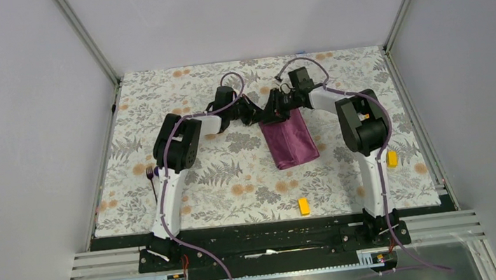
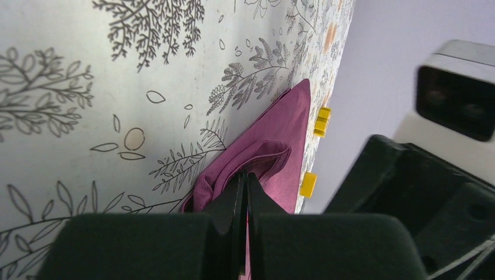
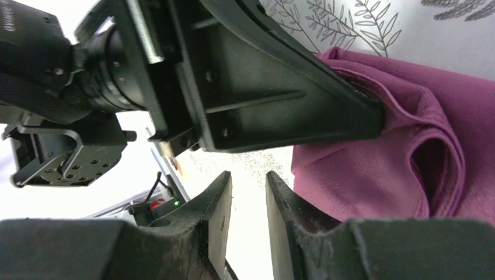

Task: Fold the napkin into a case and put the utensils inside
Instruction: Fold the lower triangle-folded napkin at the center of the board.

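Note:
The plum-purple napkin [image 1: 289, 144] lies folded as a narrow band in the middle of the floral mat. My left gripper [image 1: 255, 115] is at its far end, shut on the edge of the upper layer [image 2: 265, 153], which it lifts so the fold gapes. In the right wrist view the left gripper [image 3: 280, 99] pinches the napkin [image 3: 403, 175]. My right gripper [image 1: 274, 111] sits just beside the same far end; its fingertips [image 3: 220, 192] stand slightly apart with nothing between them. A dark purple utensil [image 1: 152, 181] lies at the mat's left side, partly hidden behind the left arm.
Two small yellow blocks lie near the front, one in the middle [image 1: 303, 206] and one by the right arm [image 1: 392, 159]; both show in the left wrist view [image 2: 321, 119] [image 2: 308, 182]. Grey walls enclose the floral mat [image 1: 235, 176].

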{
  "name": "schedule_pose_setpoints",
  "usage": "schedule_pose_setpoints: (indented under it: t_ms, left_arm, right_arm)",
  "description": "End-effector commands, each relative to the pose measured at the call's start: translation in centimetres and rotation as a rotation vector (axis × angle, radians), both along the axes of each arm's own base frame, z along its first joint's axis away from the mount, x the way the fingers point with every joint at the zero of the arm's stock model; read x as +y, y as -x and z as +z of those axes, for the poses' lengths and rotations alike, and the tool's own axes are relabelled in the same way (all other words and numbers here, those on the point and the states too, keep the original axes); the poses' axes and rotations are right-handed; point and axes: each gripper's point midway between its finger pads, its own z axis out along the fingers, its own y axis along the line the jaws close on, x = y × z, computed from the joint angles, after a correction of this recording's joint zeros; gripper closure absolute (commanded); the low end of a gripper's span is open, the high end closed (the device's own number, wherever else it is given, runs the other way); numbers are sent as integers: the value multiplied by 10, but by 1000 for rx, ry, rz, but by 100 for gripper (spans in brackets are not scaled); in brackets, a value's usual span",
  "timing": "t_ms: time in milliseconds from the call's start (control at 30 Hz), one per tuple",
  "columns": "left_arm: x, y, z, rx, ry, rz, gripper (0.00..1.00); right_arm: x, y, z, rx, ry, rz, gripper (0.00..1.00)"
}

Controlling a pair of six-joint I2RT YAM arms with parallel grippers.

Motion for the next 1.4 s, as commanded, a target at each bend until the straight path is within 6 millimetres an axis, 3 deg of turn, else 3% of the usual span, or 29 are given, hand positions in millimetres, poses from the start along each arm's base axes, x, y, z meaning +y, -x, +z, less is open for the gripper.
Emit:
schedule_pose_setpoints:
  t_ms: [0, 300, 933, 1200, 1367]
  left_arm:
    - [24, -5, -34, 61, -128, 99, 100]
    - [28, -5, -38, 72, -152, 109, 100]
    - [28, -8, -42, 74, -165, 106, 100]
    - [28, -7, -43, 76, -170, 103, 100]
    - [23, -11, -31, 55, -162, 78, 100]
  right_arm:
    - [22, 10, 3, 48, -128, 82, 65]
    - [10, 55, -26, 103, -102, 97, 63]
    - [-24, 157, -23, 130, -70, 120, 61]
    - [-31, 168, -13, 92, -36, 126, 60]
    - [-39, 182, -48, 161, 21, 112, 60]
